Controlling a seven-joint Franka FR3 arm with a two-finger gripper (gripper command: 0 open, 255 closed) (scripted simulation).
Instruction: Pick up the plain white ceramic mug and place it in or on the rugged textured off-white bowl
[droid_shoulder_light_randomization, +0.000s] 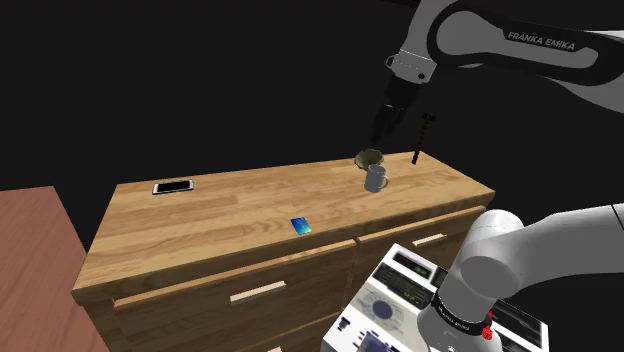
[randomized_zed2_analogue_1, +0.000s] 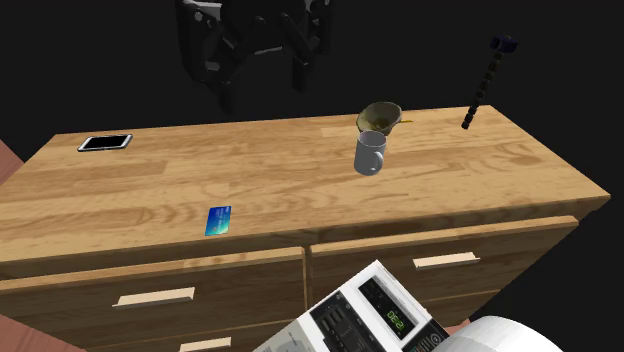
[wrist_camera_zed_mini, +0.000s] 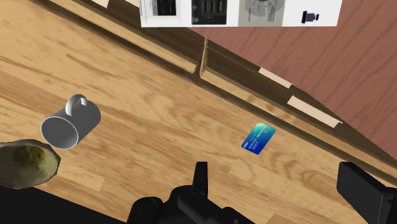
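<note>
The all-black two-finger gripper is hanging in the air over the light wooden dresser top. Its fingers are standing wide apart and are clasping nothing. The plain pale grey mug is standing upright on the wood, just beside the rough olive-brown bowl, on the side nearer to the drawers. A small blue card is lying near the front edge, and a white-framed phone is lying well apart from them.
</note>
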